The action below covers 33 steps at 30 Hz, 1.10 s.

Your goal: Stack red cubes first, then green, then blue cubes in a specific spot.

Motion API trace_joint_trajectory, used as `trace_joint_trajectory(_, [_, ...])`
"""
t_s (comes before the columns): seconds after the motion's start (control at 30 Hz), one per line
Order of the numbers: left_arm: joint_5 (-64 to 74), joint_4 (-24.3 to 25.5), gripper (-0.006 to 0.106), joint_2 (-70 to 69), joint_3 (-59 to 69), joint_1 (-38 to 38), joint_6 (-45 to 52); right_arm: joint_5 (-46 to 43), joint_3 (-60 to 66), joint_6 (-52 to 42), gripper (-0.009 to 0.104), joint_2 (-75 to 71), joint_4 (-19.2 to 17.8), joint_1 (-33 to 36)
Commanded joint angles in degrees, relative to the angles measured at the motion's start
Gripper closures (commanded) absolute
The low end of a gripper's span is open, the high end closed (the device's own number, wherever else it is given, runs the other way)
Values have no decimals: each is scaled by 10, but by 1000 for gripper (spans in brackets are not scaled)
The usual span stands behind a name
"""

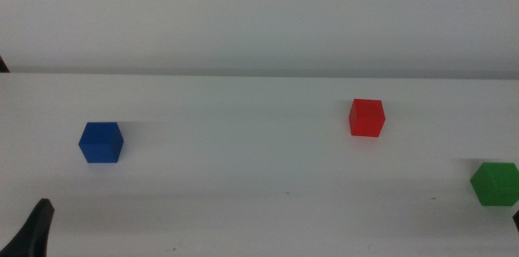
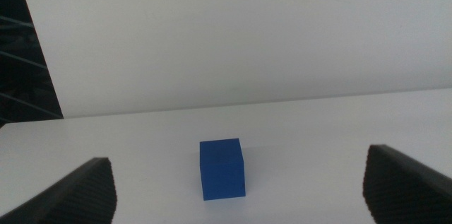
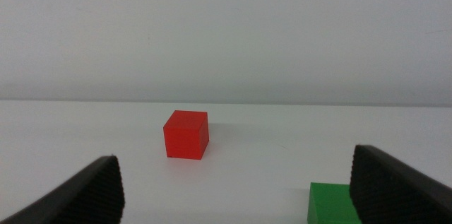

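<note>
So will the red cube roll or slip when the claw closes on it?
Probably not: the red cube sits flat on the table, so rolling looks unlikely. Its plain matte faces should grip fairly well. It looks solid, likely stiff.

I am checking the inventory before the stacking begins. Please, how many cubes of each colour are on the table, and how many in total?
red cube: 1
green cube: 1
blue cube: 1
Total: 3 cubes, all apart on the table, none stacked.

Plain red cube (image 1: 366, 117), plain green cube (image 1: 495, 184) and deep-blue cube (image 1: 100, 143) sit on a white worktop (image 1: 243, 176).
</note>
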Motion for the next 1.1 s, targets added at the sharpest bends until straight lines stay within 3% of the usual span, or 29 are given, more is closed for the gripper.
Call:
trace_joint_trajectory(0.0, [-9, -3, 7, -23, 23, 1, -1, -6, 24, 1, 10, -22, -1, -2])
trace_joint_trajectory(0.17, [-9, -3, 7, -23, 23, 1, -1, -7, 24, 1, 10, -22, -3, -2])
trace_joint_trajectory(0.27, [-9, -3, 7, -23, 23, 1, -1, -59, 17, 17, 10, -14, -3, -2])
trace_joint_trajectory(0.37, [-9, -3, 7, -23, 23, 1, -1, -49, -40, 36, 10, 41, -3, -2])
trace_joint_trajectory(0.47, [-9, -3, 7, -23, 23, 1, -1, 38, -158, 36, 10, 165, -7, -2])
trace_joint_trajectory(0.6, [-9, -3, 7, -23, 23, 1, -1, 292, -329, 55, 10, 335, -1, -2])
trace_joint_trajectory(0.67, [-9, -3, 7, -23, 23, 1, -1, 371, -390, 55, 10, 399, -7, -2])
trace_joint_trajectory(0.8, [-9, -3, 7, -23, 23, 1, -1, 416, -469, 59, 10, 511, -1, -2])
trace_joint_trajectory(1.07, [-9, -3, 7, -23, 23, 1, -1, 405, -533, 58, 10, 673, -10, -2])
